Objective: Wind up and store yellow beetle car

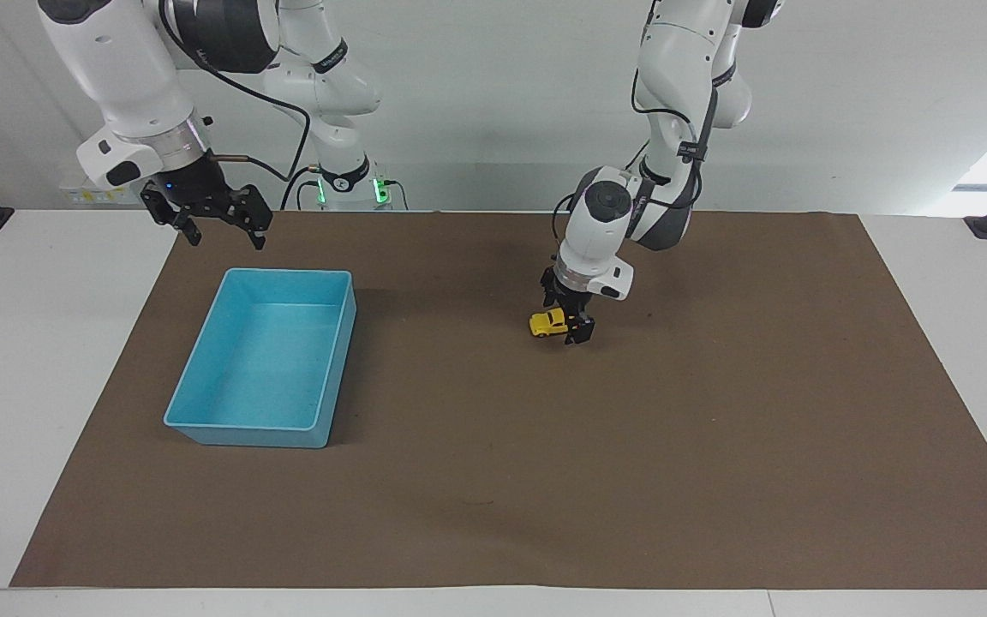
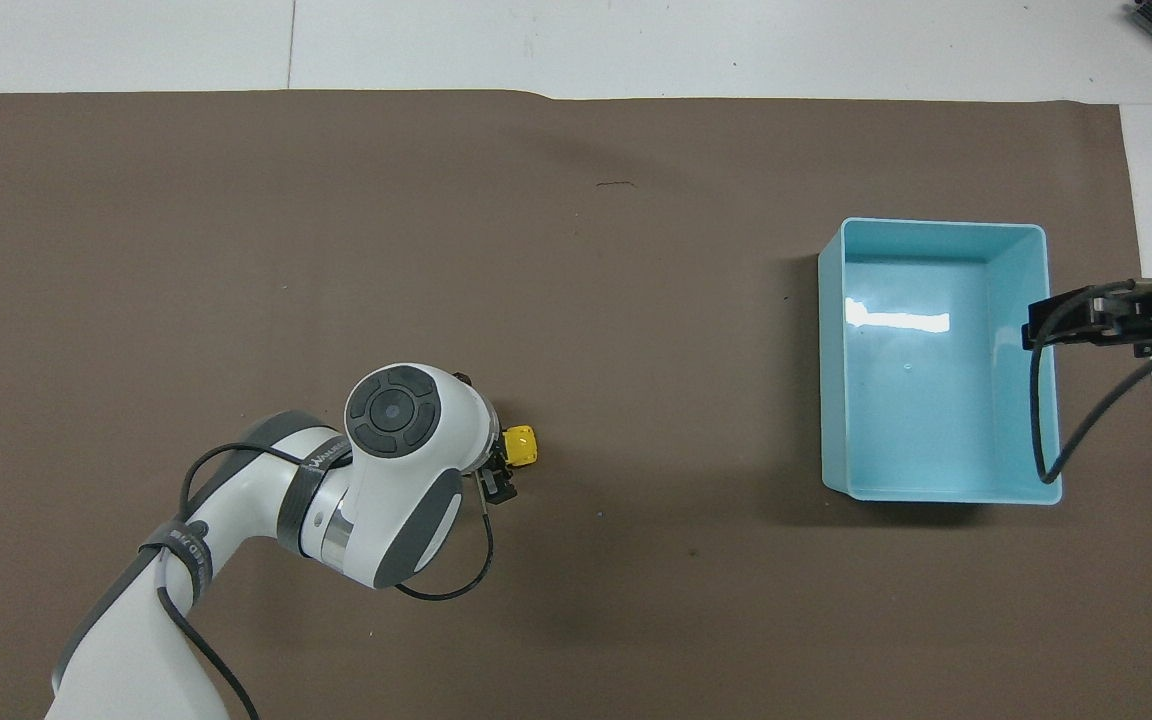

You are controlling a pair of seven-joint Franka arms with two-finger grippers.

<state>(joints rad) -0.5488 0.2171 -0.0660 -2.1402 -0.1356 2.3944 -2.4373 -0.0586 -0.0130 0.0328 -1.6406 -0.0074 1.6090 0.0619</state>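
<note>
Left hand [image 1: 569, 321] open around small yellow beetle car [image 1: 547, 323].

White table [image 1: 48, 360], plain grey wall [image 1: 493, 94]

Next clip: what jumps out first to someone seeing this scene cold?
The tiny bright yellow toy car on the brown mat, mid-table, with the left arm's tool down around it. Next, the empty light blue plastic bin toward the right arm's end, where the right tool waits open in the air.
</note>
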